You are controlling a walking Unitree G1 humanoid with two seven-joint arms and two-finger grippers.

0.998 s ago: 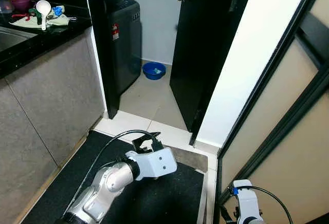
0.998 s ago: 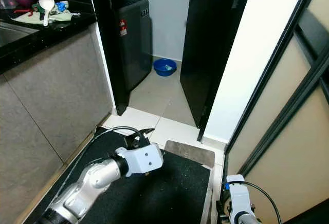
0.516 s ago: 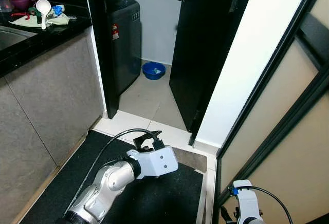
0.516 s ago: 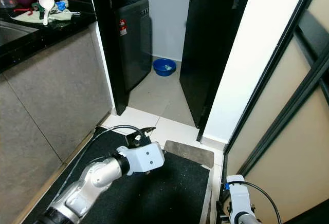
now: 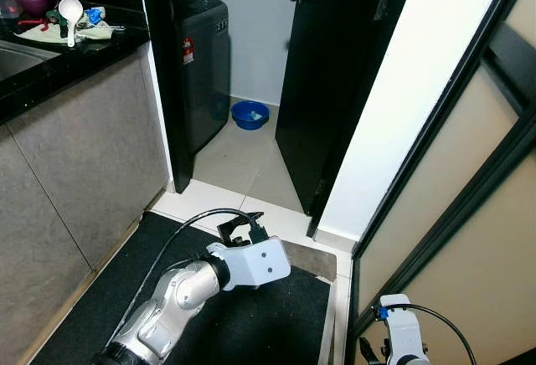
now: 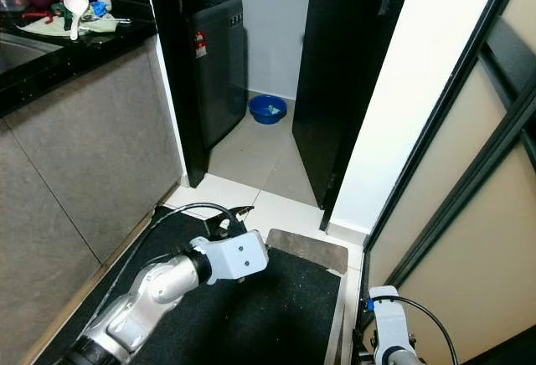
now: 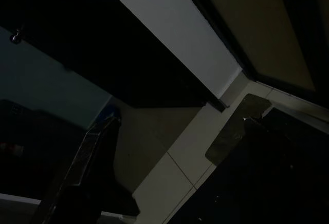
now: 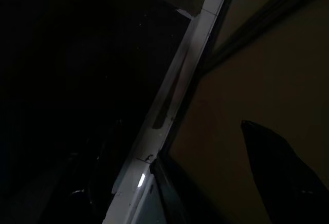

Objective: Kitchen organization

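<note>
Left eye view: black polished stone counter (image 5: 50, 72) at far left carries clutter, including a white plastic ladle (image 5: 70, 15), probably light, stiff and slippery; grasp its handle. Left claw (image 5: 243, 233) hovers well apart over a black floor mat (image 5: 276, 315), fingers spread, empty. Right claw's state cannot be told.

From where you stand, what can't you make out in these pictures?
- Items on the counter: too small, cut by the eye views' edge.
- Contents of the blue basin: too small.
- Room behind the black door: hidden by it.
- Right gripper: wrist view too dark.
- Left gripper: fingers foreshortened; holds nothing.
</note>
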